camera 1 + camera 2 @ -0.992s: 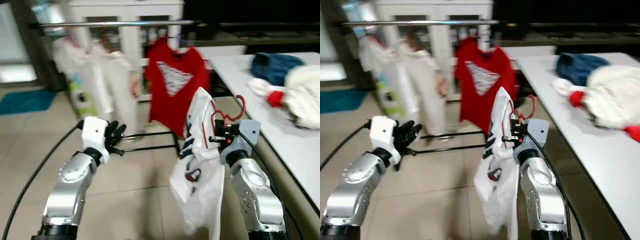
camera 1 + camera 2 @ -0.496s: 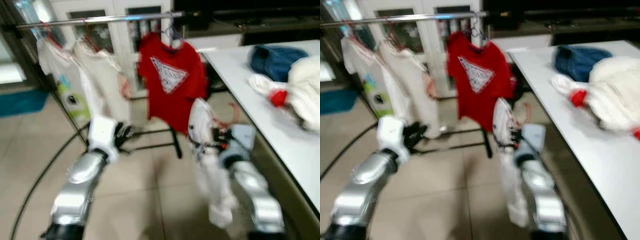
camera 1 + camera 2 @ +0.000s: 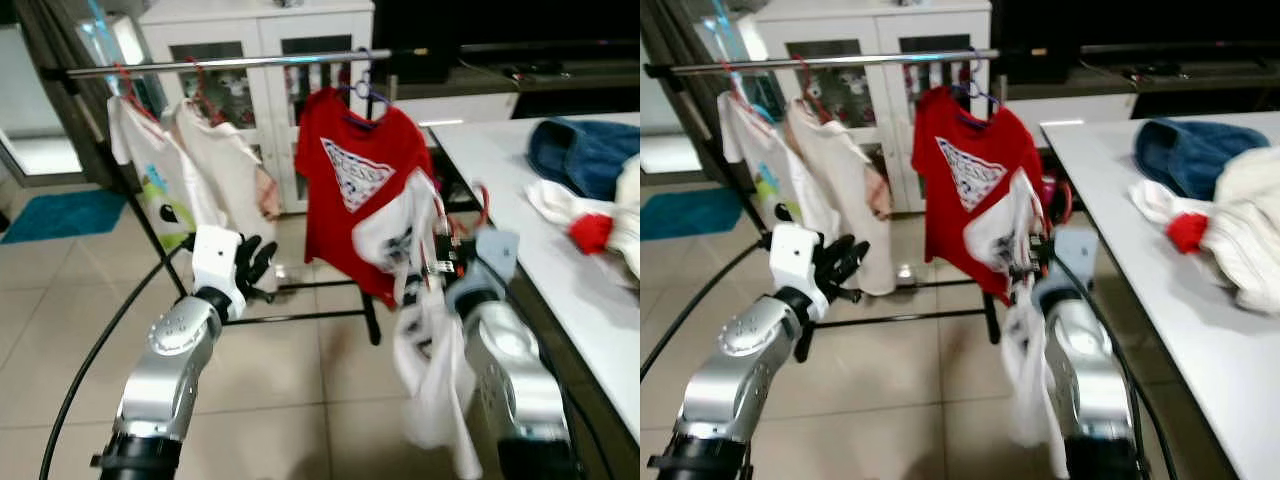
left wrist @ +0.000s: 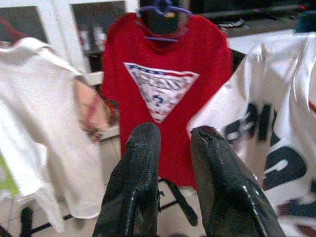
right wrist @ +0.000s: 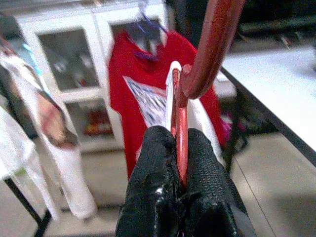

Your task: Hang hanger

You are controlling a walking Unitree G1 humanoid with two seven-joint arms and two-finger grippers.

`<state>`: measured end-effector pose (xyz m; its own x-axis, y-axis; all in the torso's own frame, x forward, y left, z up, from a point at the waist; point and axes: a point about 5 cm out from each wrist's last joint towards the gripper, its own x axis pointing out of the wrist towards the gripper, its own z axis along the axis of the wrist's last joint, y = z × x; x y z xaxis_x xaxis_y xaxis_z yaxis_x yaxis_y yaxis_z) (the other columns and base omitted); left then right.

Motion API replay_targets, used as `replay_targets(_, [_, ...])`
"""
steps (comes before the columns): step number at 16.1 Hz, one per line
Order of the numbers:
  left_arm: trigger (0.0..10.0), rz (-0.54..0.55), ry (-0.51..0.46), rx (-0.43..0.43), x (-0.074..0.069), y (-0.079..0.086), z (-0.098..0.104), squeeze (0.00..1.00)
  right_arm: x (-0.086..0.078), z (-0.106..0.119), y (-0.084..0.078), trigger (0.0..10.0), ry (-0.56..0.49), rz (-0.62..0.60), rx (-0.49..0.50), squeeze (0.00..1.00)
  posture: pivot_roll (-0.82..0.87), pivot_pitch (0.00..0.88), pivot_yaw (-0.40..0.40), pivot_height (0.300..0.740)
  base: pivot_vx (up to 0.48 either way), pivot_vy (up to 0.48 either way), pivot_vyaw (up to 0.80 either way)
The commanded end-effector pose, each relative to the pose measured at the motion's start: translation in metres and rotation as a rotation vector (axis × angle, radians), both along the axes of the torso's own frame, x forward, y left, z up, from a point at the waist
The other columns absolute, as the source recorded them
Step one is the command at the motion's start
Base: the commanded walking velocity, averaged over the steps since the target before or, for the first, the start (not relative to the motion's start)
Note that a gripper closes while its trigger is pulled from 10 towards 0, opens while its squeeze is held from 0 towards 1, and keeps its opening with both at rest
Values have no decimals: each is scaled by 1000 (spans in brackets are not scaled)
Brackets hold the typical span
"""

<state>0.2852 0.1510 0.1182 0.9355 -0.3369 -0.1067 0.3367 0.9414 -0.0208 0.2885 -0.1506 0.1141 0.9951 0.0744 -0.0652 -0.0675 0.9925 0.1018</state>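
The right tool (image 5: 178,163) pinches the red hanger (image 5: 207,54) between its black fingers (image 5: 153,163). A white printed shirt (image 3: 425,330) hangs from that hanger, at about 4 o'clock of the red T-shirt (image 3: 355,190) on the rail (image 3: 240,62). The left tool (image 4: 170,168), fingers slightly spread and holding nothing, is raised at 7 o'clock of the red T-shirt. Clothes (image 3: 590,170) lie on the white surface (image 3: 560,270) at 3 o'clock.
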Motion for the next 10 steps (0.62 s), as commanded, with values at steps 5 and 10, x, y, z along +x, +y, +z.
replay_targets(5, [10000,101,-10,-35,10,9,3,271,5,3,11,10000,-17,49,7,0,-63,0,35,740,0,0,0])
replay_targets(10, [10000,68,-30,29,9,7,2,259,4,-2,15,10000,1,69,-26,0,-55,0,42,740,215,0,0])
